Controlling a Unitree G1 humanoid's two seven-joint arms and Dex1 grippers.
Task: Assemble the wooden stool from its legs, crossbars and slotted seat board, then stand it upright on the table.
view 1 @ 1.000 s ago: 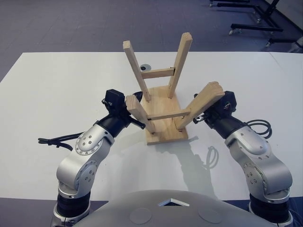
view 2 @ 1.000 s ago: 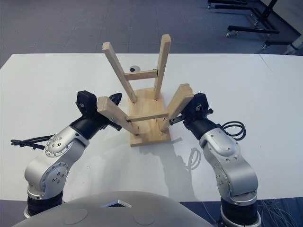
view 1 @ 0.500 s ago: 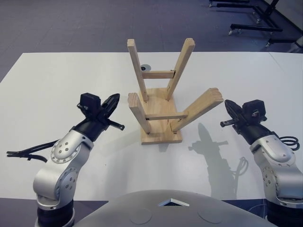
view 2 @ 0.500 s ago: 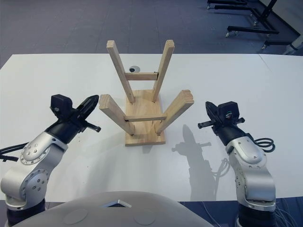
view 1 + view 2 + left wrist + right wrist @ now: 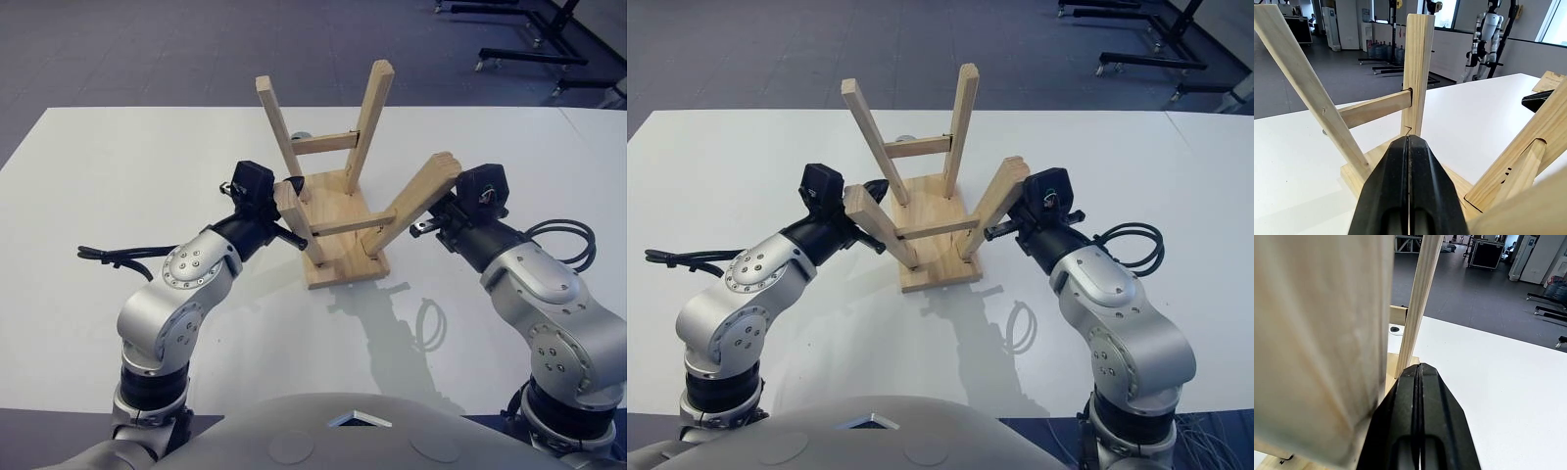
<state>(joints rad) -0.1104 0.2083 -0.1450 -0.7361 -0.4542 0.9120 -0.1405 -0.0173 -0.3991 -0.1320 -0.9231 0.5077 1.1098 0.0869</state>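
Left eye view: stool (image 5: 349, 262) upside down on table (image 5: 118, 176).
I see L gripper (image 5: 1408, 139) & R gripper (image 5: 1420, 366) pressed together by near legs.

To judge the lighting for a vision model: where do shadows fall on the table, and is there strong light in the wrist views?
Left eye view: the stool casts a soft shadow on the table toward the robot, so light likely comes from above and beyond. Left wrist view: bright windows behind the left gripper, no glare on wood. Right wrist view: table evenly lit.
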